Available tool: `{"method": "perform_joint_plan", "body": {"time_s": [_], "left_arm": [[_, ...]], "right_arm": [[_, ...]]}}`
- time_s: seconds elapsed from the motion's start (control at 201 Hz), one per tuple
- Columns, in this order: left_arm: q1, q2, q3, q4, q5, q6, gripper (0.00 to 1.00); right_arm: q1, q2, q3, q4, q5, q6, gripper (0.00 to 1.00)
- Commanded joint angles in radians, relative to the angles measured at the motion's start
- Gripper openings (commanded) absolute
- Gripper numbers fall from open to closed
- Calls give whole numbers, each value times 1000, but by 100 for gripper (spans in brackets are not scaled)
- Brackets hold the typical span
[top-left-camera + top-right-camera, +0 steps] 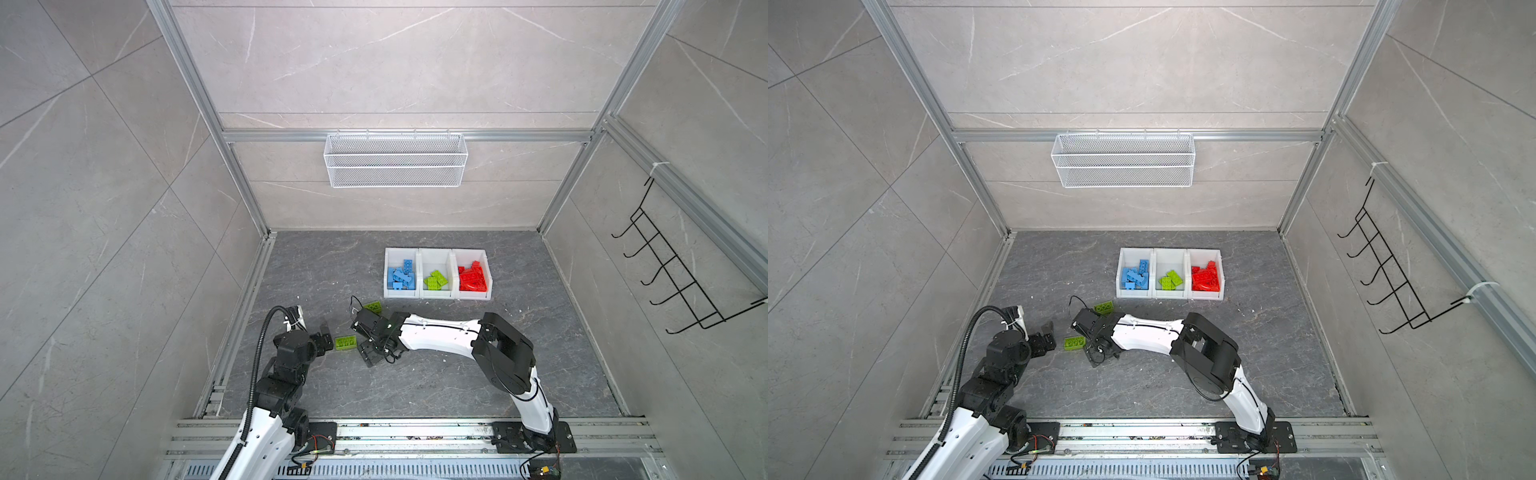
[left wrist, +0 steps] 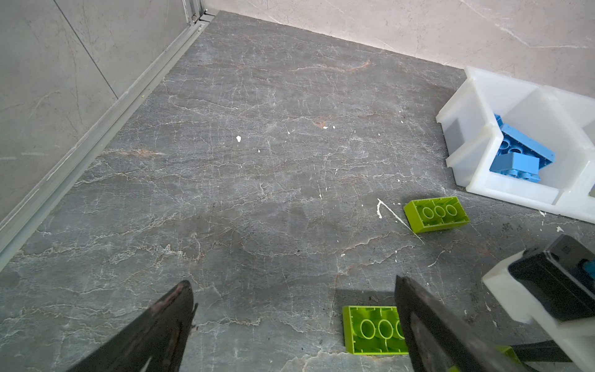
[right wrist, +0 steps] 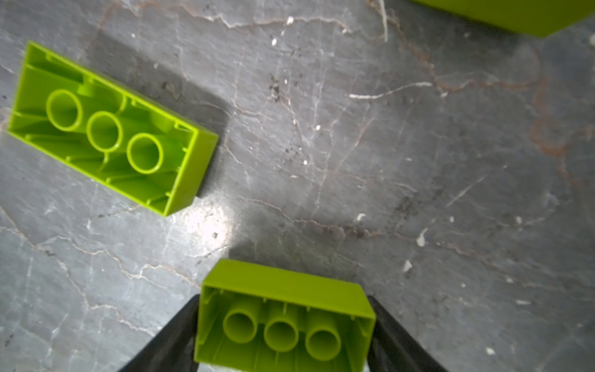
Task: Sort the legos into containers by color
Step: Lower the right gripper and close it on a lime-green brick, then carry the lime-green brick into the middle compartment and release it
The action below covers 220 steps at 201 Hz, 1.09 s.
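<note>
- The left fingers (image 2: 161, 328) are two tapered black blades with scuffed, matte faces. They stand released and wide apart, with only bare tabletop (image 2: 257, 193) between them. The tabletop is dark grey stone with pale veins and white flecks.
- A lime green brick (image 1: 345, 343) lies just outside the left fingers, on the side towards the right arm. It is smooth rectangular plastic, with its hollow underside and three round tubes facing up. In the left wrist view one finger hides its end.
- The right fingers (image 3: 174, 338) are grasping a second green brick (image 3: 285, 319), which is also hollow side up. A black finger lies against each of its short ends.
- A third green brick (image 1: 372, 306) lies a little past the right fingers, on the containers' side, and they do not touch it.
- The containers (image 1: 436, 293) are three joined white plastic bins with open tops, sitting well beyond the right fingers. From left to right they hold blue legos (image 1: 401, 276), green legos (image 1: 435, 280) and red legos (image 1: 473, 279).
</note>
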Motion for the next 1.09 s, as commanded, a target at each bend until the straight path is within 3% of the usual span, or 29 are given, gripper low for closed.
{"method": "perform_joint_plan", "body": {"time_s": [0.0, 0.254, 0.528, 0.876, 1.09], "left_arm": [[7, -1, 26, 28, 12, 7, 99], [9, 1, 27, 29, 14, 7, 99], [12, 13, 29, 32, 22, 8, 99], [14, 34, 34, 38, 33, 12, 99], [15, 39, 37, 40, 36, 12, 99]], "right_arm": [[6, -30, 6, 2, 12, -16, 72], [-77, -189, -91, 76, -19, -33, 65], [-351, -341, -170, 118, -94, -124, 63], [-606, -247, -45, 110, -161, -220, 63], [-681, -133, 53, 118, -175, -231, 64]]}}
